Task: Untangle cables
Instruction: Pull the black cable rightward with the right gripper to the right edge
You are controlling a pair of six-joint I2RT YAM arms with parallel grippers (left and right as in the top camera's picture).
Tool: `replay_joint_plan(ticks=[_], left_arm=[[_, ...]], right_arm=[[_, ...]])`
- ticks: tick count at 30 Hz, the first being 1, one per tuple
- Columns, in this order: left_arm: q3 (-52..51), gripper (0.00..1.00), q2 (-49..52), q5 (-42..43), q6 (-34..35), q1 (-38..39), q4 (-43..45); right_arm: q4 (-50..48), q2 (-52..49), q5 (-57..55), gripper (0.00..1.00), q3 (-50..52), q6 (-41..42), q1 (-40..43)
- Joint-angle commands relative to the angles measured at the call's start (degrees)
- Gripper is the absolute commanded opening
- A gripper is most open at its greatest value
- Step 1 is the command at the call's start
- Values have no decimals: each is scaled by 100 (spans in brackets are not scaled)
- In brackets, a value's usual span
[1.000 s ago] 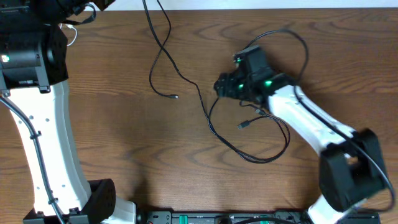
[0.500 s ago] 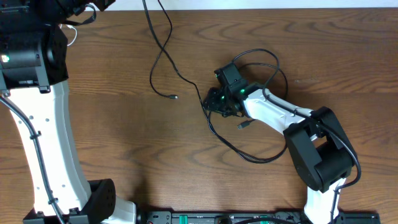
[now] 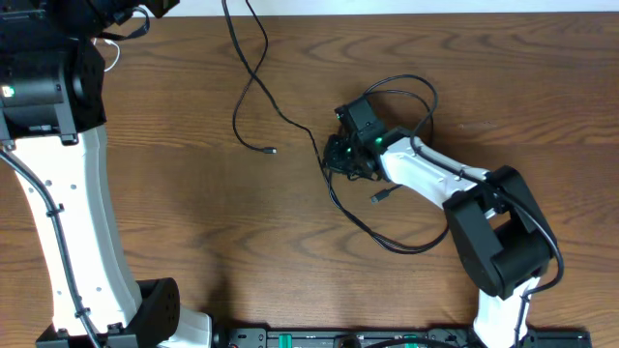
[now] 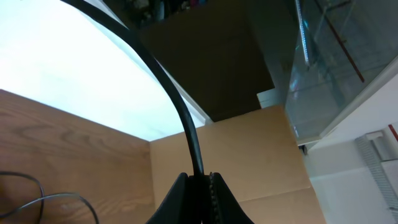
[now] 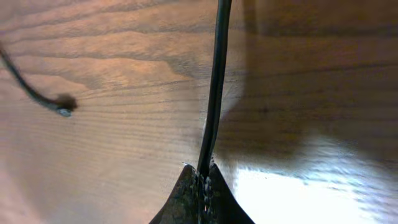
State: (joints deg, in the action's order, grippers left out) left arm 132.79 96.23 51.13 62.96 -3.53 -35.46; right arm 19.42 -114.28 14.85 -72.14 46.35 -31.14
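Closest to the robot's base, the wooden table [image 3: 213,251] carries the low sweep of the looped black cable [image 3: 395,247]. It dips toward the near edge under the right arm [image 3: 435,179] and bends back up on the right. A small plug [image 3: 379,195] lies inside that loop, just below the arm's white link.

A little farther in, the right gripper [image 3: 340,155] sits low at mid-table. Its wrist camera shows the 2 fingers [image 5: 186,193] pressed together on this cable, with no gap between them, and the strand runs straight away over the wood.

Well apart to its left lies the plug end [image 3: 271,150] of the second black cable [image 3: 242,101], which winds back toward the far edge. There the 2 black strands cross before leaving the table.

Along the left side stands the left arm [image 3: 73,213], with a thin white cord [image 3: 117,53] just beside its dark housing.

At the far-left corner, the left gripper [image 4: 200,183] has its fingers [image 4: 180,199] clamped tight on a lifted black strand [image 4: 180,106], which arcs up and away off the table. I cannot tell which of the 2 cables it is. Beyond it stand brown cardboard panels [image 4: 249,155].
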Motion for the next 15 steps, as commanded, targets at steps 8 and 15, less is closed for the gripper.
replay_joint_plan(ticks=[8, 15], left_arm=[[68, 8, -44, 72, -85, -2, -57], [66, 8, -44, -155, -85, -4, -205]], right_arm=[[70, 2903, 177, 2, -31, -876, 1182], [138, 4612, 177, 2, -31, -1051, 2341]])
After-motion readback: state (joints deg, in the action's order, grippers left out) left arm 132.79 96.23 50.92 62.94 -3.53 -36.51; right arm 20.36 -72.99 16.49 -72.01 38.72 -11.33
